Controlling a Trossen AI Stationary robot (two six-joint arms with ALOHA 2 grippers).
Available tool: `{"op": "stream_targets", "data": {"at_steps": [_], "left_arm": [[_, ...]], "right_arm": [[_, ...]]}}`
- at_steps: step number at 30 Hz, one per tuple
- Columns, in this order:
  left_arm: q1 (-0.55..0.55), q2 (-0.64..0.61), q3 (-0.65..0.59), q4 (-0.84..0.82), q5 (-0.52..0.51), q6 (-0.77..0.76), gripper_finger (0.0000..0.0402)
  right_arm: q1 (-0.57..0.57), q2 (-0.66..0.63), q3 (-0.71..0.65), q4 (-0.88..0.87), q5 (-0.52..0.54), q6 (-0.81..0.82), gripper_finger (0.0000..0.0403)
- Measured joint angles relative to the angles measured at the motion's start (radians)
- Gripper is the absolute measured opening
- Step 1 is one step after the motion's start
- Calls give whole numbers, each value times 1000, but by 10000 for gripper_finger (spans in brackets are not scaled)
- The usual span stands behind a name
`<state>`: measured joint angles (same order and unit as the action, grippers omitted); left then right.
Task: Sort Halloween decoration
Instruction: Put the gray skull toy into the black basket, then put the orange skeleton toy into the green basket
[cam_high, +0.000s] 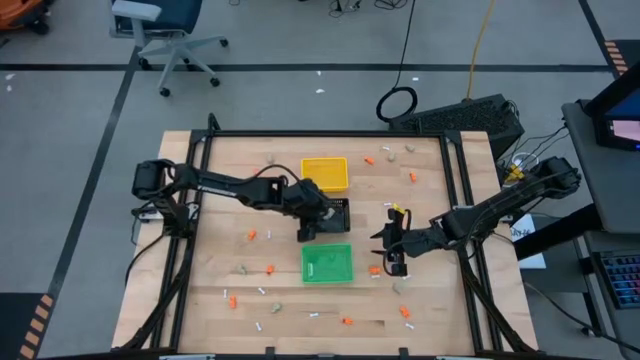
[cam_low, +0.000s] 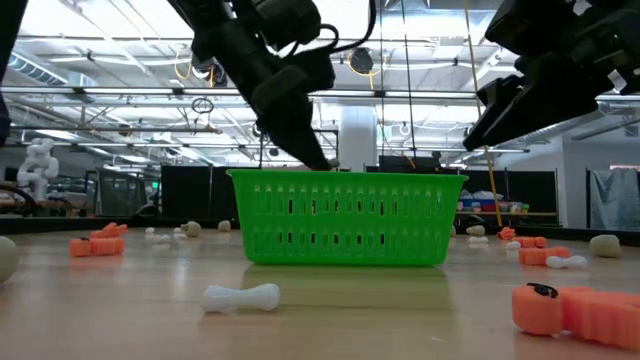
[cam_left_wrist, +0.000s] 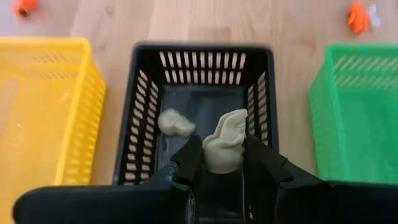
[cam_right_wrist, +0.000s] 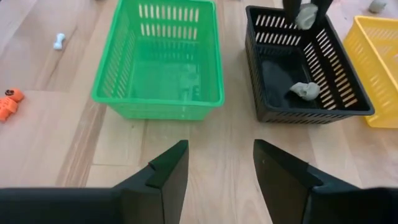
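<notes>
The wooden table is carrying three square trays in a row down its middle: the yellow tray at the far end, the black tray in the centre, and the green tray nearest the front edge. The left arm is reaching in from the left side, and the left gripper is hanging directly over the black tray with its jaws clenched on a beige-grey lump, which is sitting between the two fingers above the tray floor. A second beige-grey lump is lying on the floor of the black tray, just beside the held one. The right arm is extending in from the right side, and the right gripper is hovering over bare table near the green tray with its jaws released and nothing between them. The green tray and the yellow tray are showing no pieces inside. The remaining decoration is lying scattered across the table around the trays: orange bits and thin white sticks near the front edge, with further orange bits, white sticks and beige-grey lumps spread towards both sides and the far corners.
</notes>
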<state>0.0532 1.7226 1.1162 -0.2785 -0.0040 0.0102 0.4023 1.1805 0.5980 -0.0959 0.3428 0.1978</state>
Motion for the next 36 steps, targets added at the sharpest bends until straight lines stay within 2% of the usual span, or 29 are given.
{"op": "stream_targets", "data": {"at_steps": [9,18,21,28,36], "left_arm": [[6,40,0,-14,14,21,86],[6,40,0,-15,-1,13,183],[6,40,0,-15,-1,13,204],[3,21,0,-32,-1,-7,211],[-20,-83,0,-144,-3,-60,212]], "right_arm": [[0,0,0,9,0,1,169],[0,0,0,8,0,3,169],[0,0,0,8,0,3,169],[0,0,0,6,0,4,169],[0,1,1,-4,0,17,169]]}}
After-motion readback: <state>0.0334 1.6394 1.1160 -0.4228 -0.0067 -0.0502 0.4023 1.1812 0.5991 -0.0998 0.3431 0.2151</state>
